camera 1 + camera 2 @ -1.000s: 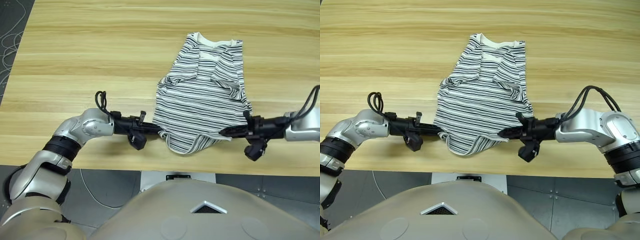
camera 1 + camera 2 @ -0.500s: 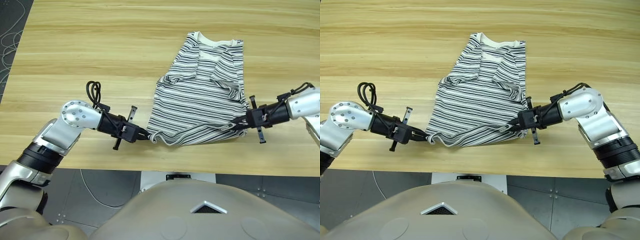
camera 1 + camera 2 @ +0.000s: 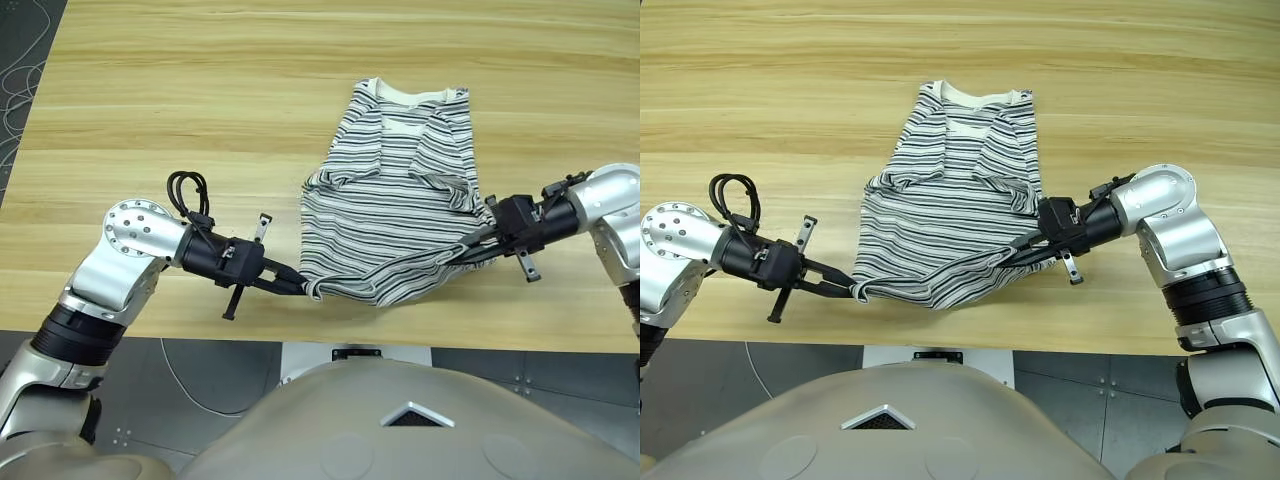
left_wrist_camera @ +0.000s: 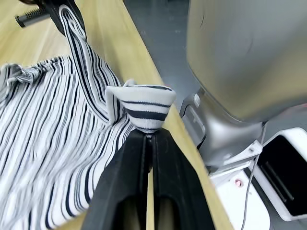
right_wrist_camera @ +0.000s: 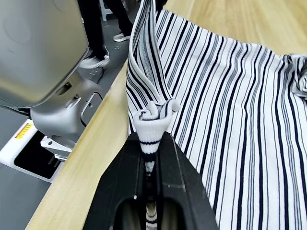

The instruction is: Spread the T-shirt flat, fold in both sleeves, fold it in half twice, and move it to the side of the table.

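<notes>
light-wood surface (image 3: 150,120) carries the striped t-shirt (image 3: 400,200), which is laid with its hem toward the near edge and its collar away. nearest, at that edge, the left jaws are clenched on the left hem corner (image 4: 144,108), where the cloth is bunched into a small puff just ahead of the tips. the right jaws are likewise clamped on the right hem corner (image 5: 152,115). between the two grips the hem band (image 3: 395,272) is raised off the wood and drawn into a shallow sag rather than a straight line. beyond it the body is rested on the surface, narrowed and rumpled, with crumpled folds (image 3: 335,180) at both flanks where the sleeves seem to be gathered. farthest off, the collar (image 3: 405,95) is laid flat.

the garment is judged to be a light, thin, fully limp knit: no shape is held by it, and slack is taken up wherever tension is not applied. fair grip is expected from the ribbed hem, though so small a pinch could be freed by a sharp tug. the corners are judged the right places to be taken for folding the hem over to the collar. even outward tension would be needed, with the hem carried over so that it is laid down on the far part.
</notes>
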`<act>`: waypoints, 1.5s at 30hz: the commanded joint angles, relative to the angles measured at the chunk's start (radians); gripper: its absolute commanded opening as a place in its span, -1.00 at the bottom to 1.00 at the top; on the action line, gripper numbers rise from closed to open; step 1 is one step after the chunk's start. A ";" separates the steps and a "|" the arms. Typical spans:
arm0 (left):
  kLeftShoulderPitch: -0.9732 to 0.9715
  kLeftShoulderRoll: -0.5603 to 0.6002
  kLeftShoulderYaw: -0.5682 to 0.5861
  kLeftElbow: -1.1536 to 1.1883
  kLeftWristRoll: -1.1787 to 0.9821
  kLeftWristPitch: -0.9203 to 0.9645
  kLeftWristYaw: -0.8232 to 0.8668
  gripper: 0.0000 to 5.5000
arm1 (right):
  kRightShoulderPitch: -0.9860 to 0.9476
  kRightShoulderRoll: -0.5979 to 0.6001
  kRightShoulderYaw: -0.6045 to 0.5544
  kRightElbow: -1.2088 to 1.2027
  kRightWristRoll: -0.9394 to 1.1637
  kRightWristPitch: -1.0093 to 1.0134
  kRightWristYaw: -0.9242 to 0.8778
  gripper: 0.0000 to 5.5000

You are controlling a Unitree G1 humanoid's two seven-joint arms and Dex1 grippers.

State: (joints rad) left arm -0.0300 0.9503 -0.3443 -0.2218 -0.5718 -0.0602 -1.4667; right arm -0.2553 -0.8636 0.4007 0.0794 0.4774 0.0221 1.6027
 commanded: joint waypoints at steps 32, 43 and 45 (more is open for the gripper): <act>-0.354 -0.306 0.252 0.400 0.062 0.043 0.063 -0.96 | -0.355 0.175 -0.192 0.631 -0.138 -0.178 -0.063 -0.95; -0.612 -0.454 0.282 0.880 0.244 -0.066 0.232 -0.96 | -0.464 0.308 -0.252 0.791 -0.274 -0.331 -0.255 -0.95; -0.638 -0.466 0.286 0.943 0.270 -0.092 0.252 -0.96 | -0.493 0.317 -0.260 0.832 -0.303 -0.348 -0.311 -0.95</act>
State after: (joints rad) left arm -0.6245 0.4952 -0.0712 0.6615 -0.3337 -0.1260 -1.2413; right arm -0.6944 -0.5561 0.1608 0.8759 0.2086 -0.3015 1.3433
